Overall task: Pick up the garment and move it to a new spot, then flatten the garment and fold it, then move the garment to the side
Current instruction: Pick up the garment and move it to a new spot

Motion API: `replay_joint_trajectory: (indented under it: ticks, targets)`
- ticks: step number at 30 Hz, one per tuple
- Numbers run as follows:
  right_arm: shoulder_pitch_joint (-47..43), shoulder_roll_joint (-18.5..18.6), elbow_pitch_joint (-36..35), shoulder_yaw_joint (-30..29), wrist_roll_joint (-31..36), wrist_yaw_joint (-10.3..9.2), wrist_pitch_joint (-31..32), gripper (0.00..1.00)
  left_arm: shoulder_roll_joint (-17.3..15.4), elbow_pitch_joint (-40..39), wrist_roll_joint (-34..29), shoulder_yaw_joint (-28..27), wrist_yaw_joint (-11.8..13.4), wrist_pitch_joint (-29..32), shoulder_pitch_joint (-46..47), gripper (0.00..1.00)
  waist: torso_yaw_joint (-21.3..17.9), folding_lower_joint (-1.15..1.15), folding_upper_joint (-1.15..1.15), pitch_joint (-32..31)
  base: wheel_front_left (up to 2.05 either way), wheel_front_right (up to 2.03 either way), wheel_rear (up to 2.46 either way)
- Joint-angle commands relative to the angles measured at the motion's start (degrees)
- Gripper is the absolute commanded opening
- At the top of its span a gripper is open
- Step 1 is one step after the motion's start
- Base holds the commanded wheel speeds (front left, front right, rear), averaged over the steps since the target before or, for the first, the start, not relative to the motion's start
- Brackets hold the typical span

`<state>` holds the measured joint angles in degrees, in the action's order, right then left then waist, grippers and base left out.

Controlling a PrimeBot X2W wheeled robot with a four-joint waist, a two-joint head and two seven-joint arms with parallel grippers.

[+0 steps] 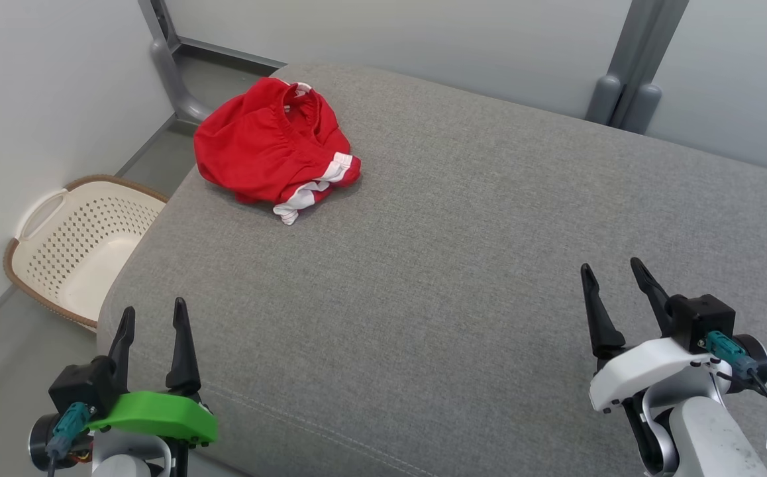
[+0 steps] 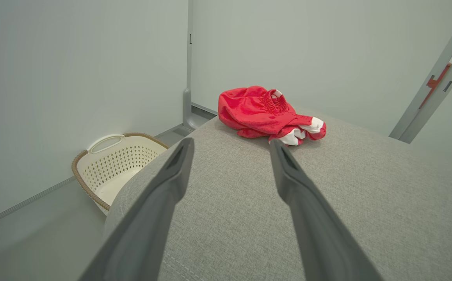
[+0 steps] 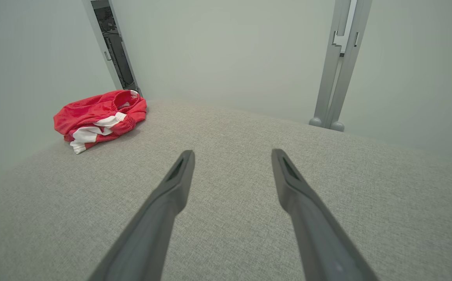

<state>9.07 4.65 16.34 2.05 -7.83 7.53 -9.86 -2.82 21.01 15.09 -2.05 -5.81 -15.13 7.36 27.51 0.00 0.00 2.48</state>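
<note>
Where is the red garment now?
In the head view the red garment lies crumpled at the far left corner of the grey cushion, beyond the white basket on the floor.

Red garment (image 1: 267,142) with white stripes, grey cushion (image 1: 463,265), cream perforated basket (image 1: 59,252) with brown rim

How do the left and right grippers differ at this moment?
The left gripper has a green cover; the right gripper has a white one. The left sits at the cushion's near left edge, by the basket; the right over its near right part. The left is closer to the garment than the right. Both are open and hold nothing.
</note>
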Motion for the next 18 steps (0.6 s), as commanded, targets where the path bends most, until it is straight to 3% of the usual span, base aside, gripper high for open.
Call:
replay_joint_trajectory:
  ticks: [1, 10, 18]
  targets:
    - [-0.33, 0.39, -0.37, -0.05, 0.21, -0.07, 0.20, 1.00, -0.16, -0.02, 0.21, 0.00, 0.34, 0.01, -0.08, 1.00, -0.32, 0.00, 0.00, 0.34, 0.00, 0.00, 0.00]
    - [2.30, 1.65, -2.08, 2.08, 0.39, -0.07, 1.87, 1.00, -0.46, 9.11, 0.70, 1.41, -0.77, 0.01, 8.78, 1.00, -3.68, 0.00, 0.00, 4.30, 0.00, 0.00, 0.00]
    - [6.17, 3.67, -5.54, 5.68, 0.93, -0.07, 4.22, 1.00, -3.58, 20.21, 7.50, -2.17, -1.29, 5.76, 23.90, 1.00, -11.32, 0.00, 0.00, 11.40, 0.00, 0.00, 0.00]
